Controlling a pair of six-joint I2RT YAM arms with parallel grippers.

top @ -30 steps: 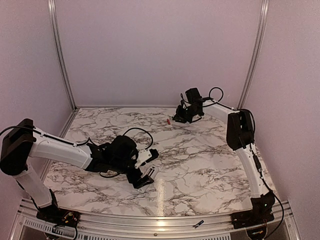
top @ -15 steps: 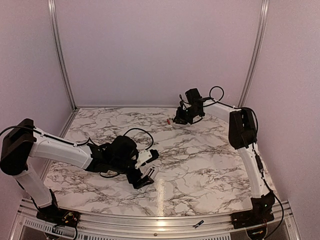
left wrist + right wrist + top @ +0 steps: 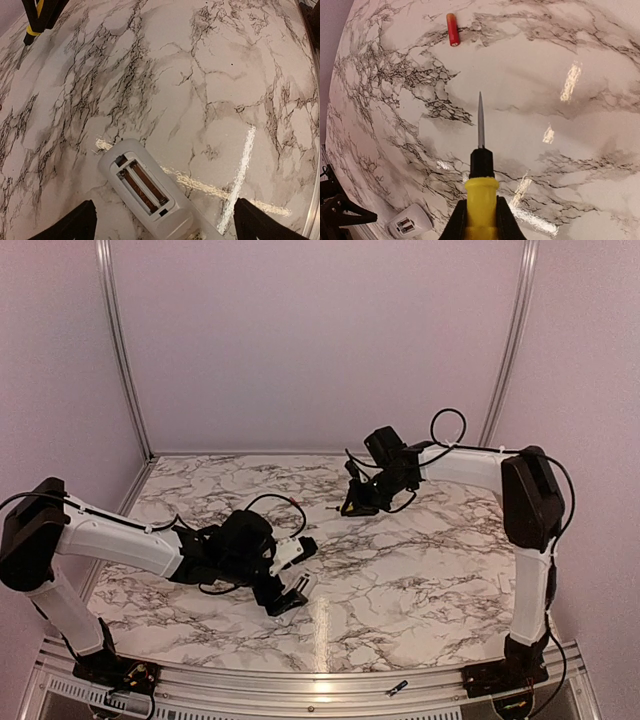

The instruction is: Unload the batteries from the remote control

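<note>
While the left gripper [image 3: 165, 220] hung spread over the open-backed remote control [image 3: 150, 197] on the near table [image 3: 225, 75], the right gripper [image 3: 480, 225], pinching a screwdriver [image 3: 481, 192], had swung in from the far edge; both batteries still sat in the remote, suggesting a prying pass.

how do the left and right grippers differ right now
The left gripper is wide open; the right gripper is shut. The left gripper holds nothing, with a finger either side of the remote; the right gripper clamps a yellow-handled screwdriver. The left gripper is near the front edge, the right gripper farther back. Both hang low over the marble table.
</note>
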